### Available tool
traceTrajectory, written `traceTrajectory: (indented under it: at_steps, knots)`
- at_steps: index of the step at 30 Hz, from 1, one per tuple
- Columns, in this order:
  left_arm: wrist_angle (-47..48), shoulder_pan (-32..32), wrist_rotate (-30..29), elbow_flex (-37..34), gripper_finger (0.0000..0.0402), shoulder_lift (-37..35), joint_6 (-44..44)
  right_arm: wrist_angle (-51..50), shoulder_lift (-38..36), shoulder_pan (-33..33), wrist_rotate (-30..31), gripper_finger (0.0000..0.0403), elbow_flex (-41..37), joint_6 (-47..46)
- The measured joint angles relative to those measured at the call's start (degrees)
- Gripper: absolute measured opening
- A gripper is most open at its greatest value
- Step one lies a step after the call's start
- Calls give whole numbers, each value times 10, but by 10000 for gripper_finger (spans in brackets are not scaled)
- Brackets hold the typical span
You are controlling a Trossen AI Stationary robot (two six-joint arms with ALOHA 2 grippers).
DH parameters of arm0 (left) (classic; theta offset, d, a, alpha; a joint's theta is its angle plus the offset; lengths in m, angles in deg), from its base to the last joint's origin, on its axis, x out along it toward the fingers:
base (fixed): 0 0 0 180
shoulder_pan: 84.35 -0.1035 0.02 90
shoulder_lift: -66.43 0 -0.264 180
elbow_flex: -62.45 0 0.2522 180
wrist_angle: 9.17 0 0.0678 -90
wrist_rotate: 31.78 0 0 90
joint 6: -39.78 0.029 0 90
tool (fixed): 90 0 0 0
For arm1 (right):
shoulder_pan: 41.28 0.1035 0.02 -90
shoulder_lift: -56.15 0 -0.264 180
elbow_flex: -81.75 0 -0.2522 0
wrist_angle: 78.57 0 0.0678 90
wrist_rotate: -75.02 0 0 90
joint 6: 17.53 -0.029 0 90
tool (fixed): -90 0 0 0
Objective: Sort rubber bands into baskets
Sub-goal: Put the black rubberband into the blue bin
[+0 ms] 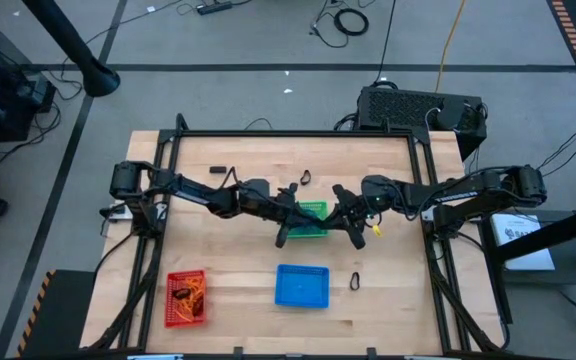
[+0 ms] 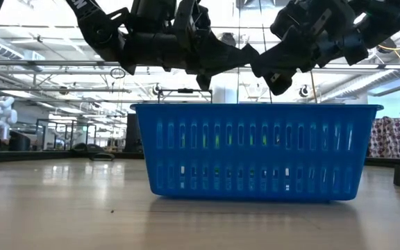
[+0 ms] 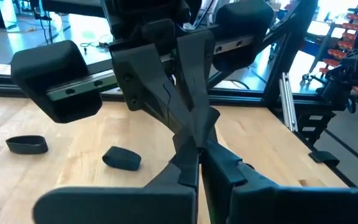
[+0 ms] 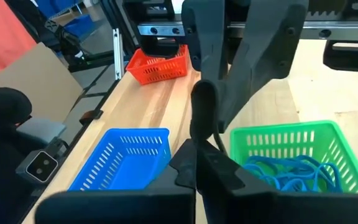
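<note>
Both grippers hang over the green mesh basket (image 4: 303,146) at the centre of the wooden table (image 1: 238,250). The left gripper (image 1: 286,232) and right gripper (image 1: 353,235) are closed, nothing visibly held. Thin blue rubber bands (image 4: 288,171) lie tangled inside; blue basket (image 1: 301,285) and red basket (image 1: 186,298) sit nearer the front edge.

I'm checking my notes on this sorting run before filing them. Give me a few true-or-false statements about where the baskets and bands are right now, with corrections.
1. The green basket holds blue rubber bands. True.
2. The red basket is empty. False: orange bands lie in it.
3. The blue basket sits between the red basket and a loose black band on the table. True.
4. Both end effectors are parked at the table's outer edges. False: the left end effector and right end effector flank the green basket near the middle.
5. The left end effector is wide open. False: it is shut.
</note>
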Motion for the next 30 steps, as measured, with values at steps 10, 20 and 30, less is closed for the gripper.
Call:
traceTrajectory:
  at_steps: [10, 20, 30]
  knots:
    - [73, 1, 2, 0, 4, -25, -4, -25, 0, 0, 0, 103, 0, 7]
    - [505, 56, 22, 1, 2, -160, -91, -56, 1, 11, -1, 192, 0, 60]
    - [961, 268, 39, -6, 1, -284, -398, -59, 1, 49, -1, 199, 0, 106]
